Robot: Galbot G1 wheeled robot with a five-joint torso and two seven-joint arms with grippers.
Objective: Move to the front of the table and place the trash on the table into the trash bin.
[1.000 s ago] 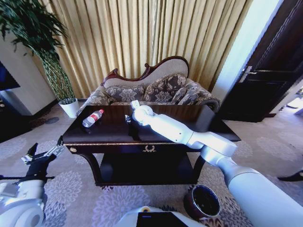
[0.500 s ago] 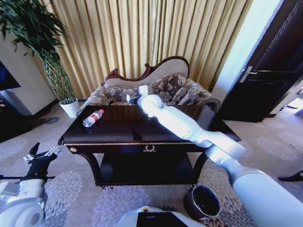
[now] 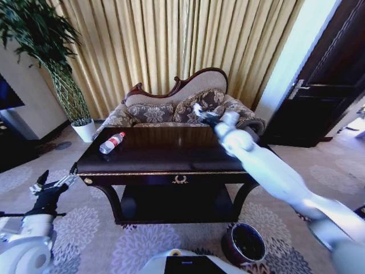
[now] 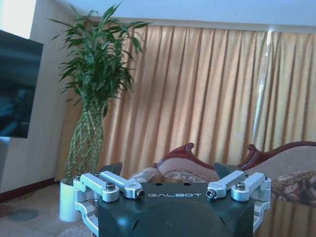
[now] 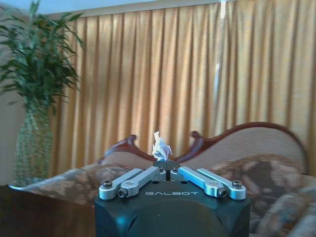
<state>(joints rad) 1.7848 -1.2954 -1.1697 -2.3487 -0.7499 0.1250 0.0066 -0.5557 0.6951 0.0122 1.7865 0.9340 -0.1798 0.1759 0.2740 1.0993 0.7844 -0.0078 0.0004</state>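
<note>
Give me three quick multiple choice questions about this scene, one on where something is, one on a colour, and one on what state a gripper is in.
1. Where does the plastic bottle lie?
A. On the table top near its left end
B. Inside the trash bin
C. On the sofa cushions

2. What colour is the bottle's cap?
A. Blue
B. Red
C. Green

3. What is the state of the right gripper?
A. Wide open and holding nothing
B. Shut on a white crumpled scrap
C. Shut on the bottle

Answers:
1. A, the head view shows the bottle lying on the table towards its left end, apart from the trash bin on the floor.
2. B, a red cap shows at the bottle's end.
3. B, the right wrist view shows the white crumpled scrap pinched between the closed fingers.
</note>
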